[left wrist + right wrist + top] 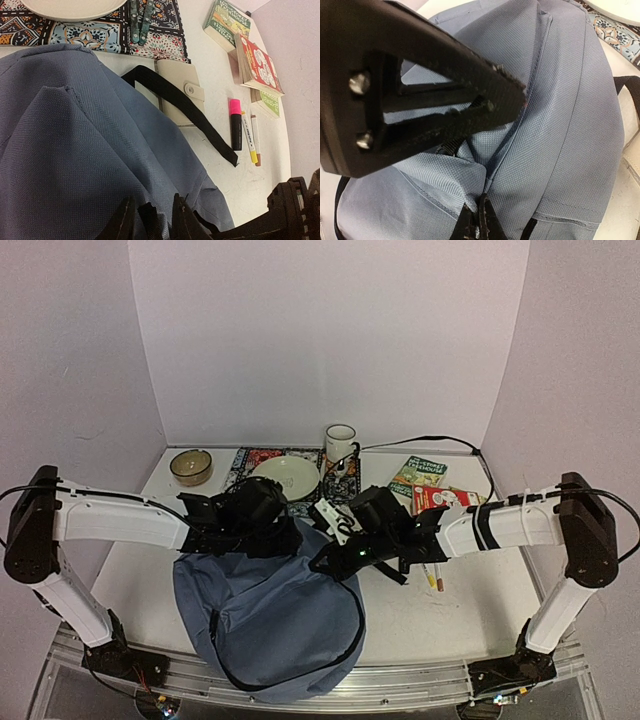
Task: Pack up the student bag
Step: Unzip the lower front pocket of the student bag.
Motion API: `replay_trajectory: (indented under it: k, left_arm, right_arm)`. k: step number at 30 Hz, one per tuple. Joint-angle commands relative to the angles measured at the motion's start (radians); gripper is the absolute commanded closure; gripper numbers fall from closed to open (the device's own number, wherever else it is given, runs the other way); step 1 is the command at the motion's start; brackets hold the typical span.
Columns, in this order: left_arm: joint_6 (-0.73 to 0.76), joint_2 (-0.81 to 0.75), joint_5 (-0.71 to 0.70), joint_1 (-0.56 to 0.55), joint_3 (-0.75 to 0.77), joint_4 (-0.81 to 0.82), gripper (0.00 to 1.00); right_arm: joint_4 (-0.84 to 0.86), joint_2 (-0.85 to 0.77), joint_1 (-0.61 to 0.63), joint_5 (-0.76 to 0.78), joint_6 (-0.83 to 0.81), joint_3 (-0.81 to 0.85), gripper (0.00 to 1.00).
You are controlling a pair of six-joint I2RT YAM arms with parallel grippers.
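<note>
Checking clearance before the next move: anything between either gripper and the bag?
Nothing visible. The right gripper is shut on a fold of the bag by a seam; the left gripper has its fingers against the fabric, grip unclear. The pens and books lie off to the side.

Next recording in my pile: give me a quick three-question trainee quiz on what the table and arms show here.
1. True or false: the pink-capped black highlighter lies inside the slate-blue fabric backpack.
2. The right gripper has its jaws: A) wide open over the table, B) pinched shut on the backpack's fabric, C) out of every view.
3. How many slim pens lie beside the highlighter on the white table?
Key: 1 false; 2 B; 3 two.
</note>
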Motion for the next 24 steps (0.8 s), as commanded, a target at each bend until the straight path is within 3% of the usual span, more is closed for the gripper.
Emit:
replay_trajectory:
  k: [1,4,6,18,24]
  left_arm:
    - [0.025,0.039,0.048,0.005,0.066,-0.015,0.81]
    - [0.026,0.026,0.048,0.004,0.065,-0.016,0.96]
    - [0.020,-0.009,0.028,0.005,0.049,-0.016,1.00]
    - [-0.069,-0.296,-0.044,0.005,-0.178,-0.065,1.00]
    - [-0.123,-0.420,-0.086,0.005,-0.262,-0.193,1.00]
  right_arm:
    - [-0.010,-0.019,0.016,-0.012,-0.020,0.046,1.00]
    - [-0.012,-0.021,0.017,0.009,-0.018,0.041,1.00]
    - [-0.013,-0.025,0.017,0.033,-0.015,0.036,1.00]
    - [-0.020,-0.028,-0.015,0.144,0.041,0.020,1.00]
    - [-0.016,-0.006,-0.029,0.191,0.071,0.016,1.00]
